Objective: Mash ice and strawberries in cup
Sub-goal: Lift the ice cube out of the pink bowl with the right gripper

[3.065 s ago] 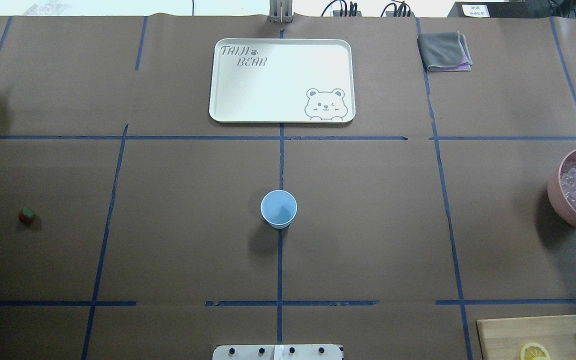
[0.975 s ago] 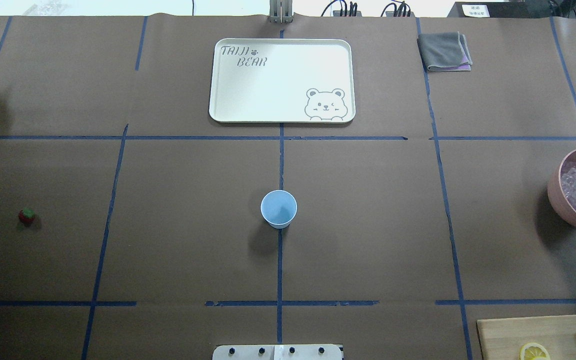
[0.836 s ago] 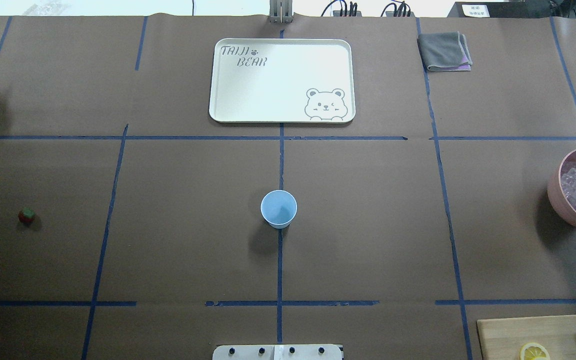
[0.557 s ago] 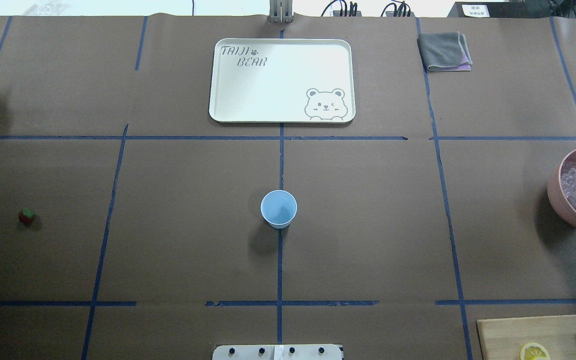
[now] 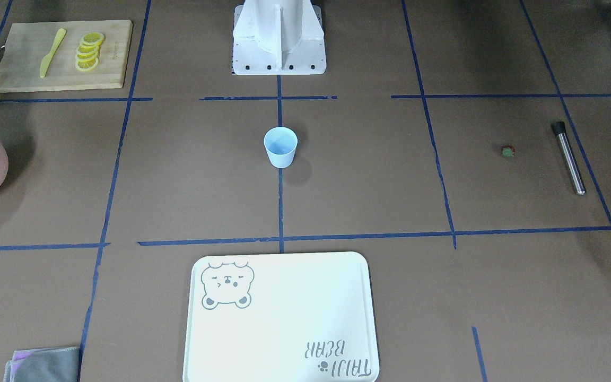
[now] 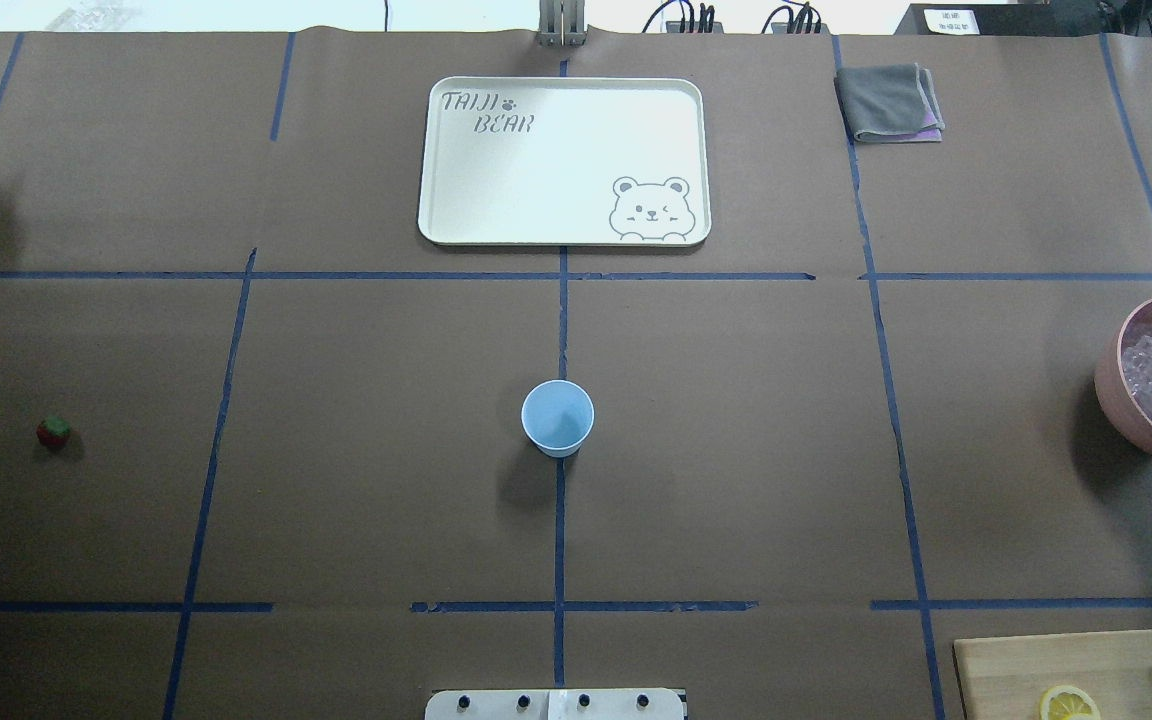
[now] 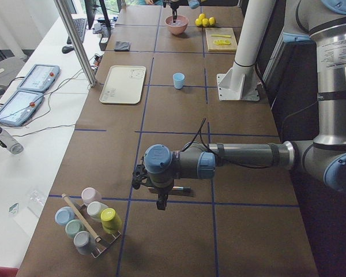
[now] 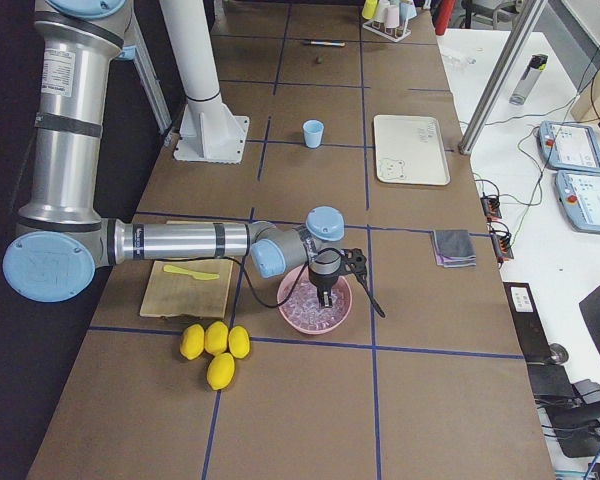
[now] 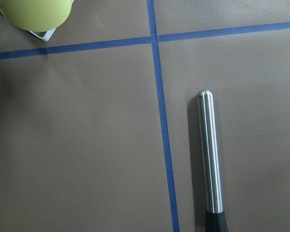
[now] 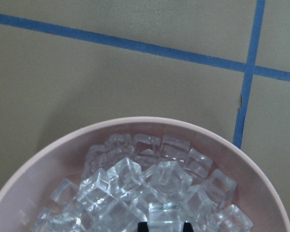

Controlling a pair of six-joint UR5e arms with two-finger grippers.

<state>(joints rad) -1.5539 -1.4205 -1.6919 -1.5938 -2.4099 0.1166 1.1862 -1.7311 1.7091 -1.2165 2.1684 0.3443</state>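
Right gripper (image 10: 164, 227): pointed straight down into the pink bowl (image 10: 140, 120) at the table's (image 6: 386, 480) right end. The wrist view caught only the two dark fingertips (image 10: 143, 226) at its bottom edge. They stood apart with one cube between them; whether they pressed on that cube could not be told. The ice (image 10: 130, 188) lay heaped in the bowl, clear cubes covering most of its inside.

Left gripper (image 7: 161, 202): seen only from the side camera at the left end, hanging well above the table. Spread or pressed together could not be told. Its wrist camera looked down on a metal rod (image 9: 210, 154) with a black end, lying flat on the brown paper beside a blue tape line.

Strawberry (image 6: 54, 432): lay alone on the paper near the rod, on the robot's left, well apart from the cup.

Cup (image 6: 557, 418): stood upright on the centre tape line in front of the robot's base, pale inside showing, well apart from the bowl.

Further out:
- A cream tray (image 6: 556, 160) with a bear drawing lay beyond the cup.
- A folded grey cloth (image 6: 889, 102) lay to the tray's right.
- A cutting board (image 5: 109, 58) by the robot's right side carried lemon slices (image 5: 88, 51) and a yellow knife (image 5: 51, 52).
- Four whole lemons (image 8: 212, 345) sat just beside the board, near the bowl.
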